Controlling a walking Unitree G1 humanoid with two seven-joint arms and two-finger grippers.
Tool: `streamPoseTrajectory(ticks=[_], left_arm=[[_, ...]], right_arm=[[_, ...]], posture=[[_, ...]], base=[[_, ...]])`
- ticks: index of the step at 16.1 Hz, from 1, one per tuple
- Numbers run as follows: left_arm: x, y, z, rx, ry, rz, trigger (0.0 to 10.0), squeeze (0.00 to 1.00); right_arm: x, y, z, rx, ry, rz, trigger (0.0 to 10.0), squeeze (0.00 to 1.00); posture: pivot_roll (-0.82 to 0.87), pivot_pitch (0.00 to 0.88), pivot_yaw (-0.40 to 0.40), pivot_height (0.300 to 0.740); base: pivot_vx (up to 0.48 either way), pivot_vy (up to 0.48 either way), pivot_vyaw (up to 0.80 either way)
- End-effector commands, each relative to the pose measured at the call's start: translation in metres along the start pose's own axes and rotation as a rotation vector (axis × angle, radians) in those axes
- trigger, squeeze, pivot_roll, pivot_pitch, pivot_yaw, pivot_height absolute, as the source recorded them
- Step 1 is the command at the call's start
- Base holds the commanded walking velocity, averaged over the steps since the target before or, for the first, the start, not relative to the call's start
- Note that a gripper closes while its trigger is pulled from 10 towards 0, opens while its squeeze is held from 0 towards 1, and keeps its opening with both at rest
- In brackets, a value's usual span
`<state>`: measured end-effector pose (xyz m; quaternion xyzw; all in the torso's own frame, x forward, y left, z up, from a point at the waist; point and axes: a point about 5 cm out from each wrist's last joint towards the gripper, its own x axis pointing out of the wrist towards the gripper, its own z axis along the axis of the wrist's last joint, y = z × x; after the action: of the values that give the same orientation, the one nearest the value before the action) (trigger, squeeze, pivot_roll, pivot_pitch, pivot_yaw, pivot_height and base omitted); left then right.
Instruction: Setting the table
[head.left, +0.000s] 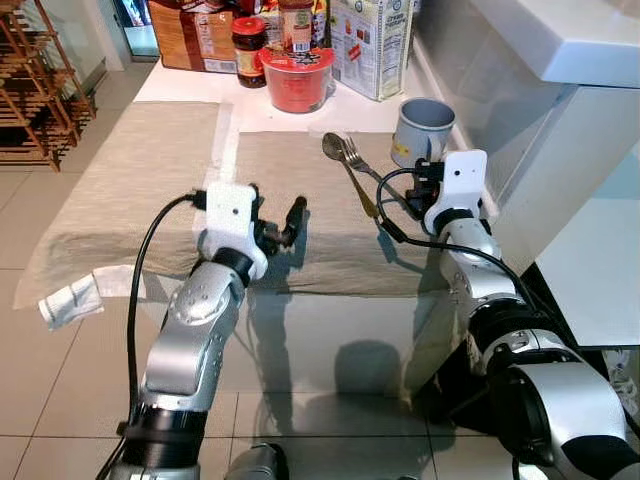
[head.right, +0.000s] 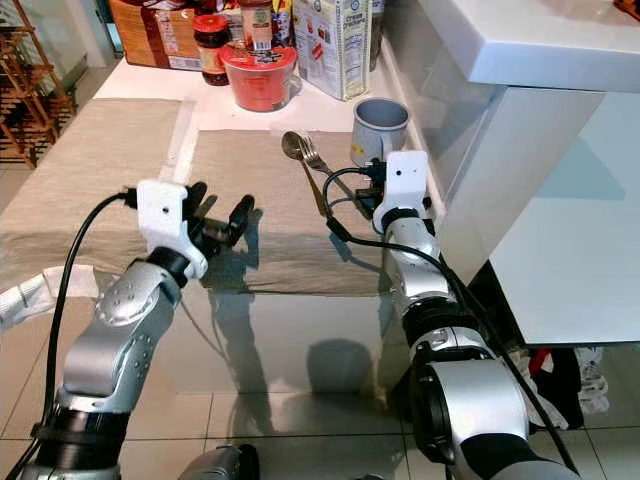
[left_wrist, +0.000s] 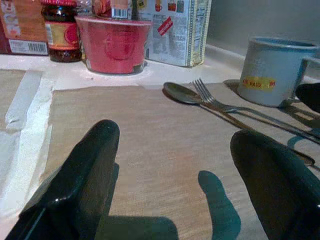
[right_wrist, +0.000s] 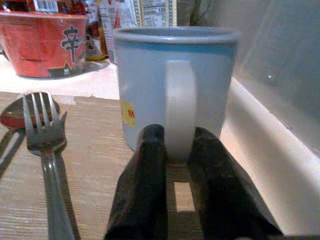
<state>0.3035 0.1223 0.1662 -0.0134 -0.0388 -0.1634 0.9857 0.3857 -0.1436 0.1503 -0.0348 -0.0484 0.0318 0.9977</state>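
The left claw (head.left: 277, 226) hovers spread over the placemat (head.left: 300, 200) near the desk's (head.left: 180, 85) edge. Right of it lie spoon (head.left: 334, 148) and fork (head.left: 352, 154). Farther right, the right claw (right_wrist: 172, 150) pinches the mug's (head.left: 424, 126) handle (right_wrist: 179, 105).

Grey mug (head.left: 426, 130) upright on placemat (head.left: 300, 200), beside seemingly touching spoon (head.left: 334, 147) and fork (head.left: 352, 153).

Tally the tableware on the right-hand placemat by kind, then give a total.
Mug: 1
Fork: 1
Spoon: 1
Total: 3
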Motion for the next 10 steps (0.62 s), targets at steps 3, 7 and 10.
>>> streamPoseTrajectory(ticks=[3, 7, 10], left_arm=[[0.005, -0.004, -0.002, 0.000, 0.009, -0.008, 10.0, 0.00], [0.010, -0.005, -0.002, 0.003, 0.006, -0.012, 10.0, 0.00], [0.011, -0.006, -0.003, 0.007, 0.005, -0.015, 10.0, 0.00]], right_arm=[[0.000, -0.008, 0.007, 0.009, -0.041, -0.025, 0.0, 0.00], [0.000, 0.004, 0.018, 0.001, -0.112, 0.038, 0.0, 0.00], [-0.006, 0.022, 0.021, 0.025, -0.162, 0.125, 0.0, 0.00]], posture=[[0.09, 0.055, 0.005, 0.740], [0.08, 0.043, 0.013, 0.740], [0.07, 0.039, 0.011, 0.740]], base=[[0.000, 0.000, 0.00], [0.000, 0.000, 0.00], [0.000, 0.000, 0.00]])
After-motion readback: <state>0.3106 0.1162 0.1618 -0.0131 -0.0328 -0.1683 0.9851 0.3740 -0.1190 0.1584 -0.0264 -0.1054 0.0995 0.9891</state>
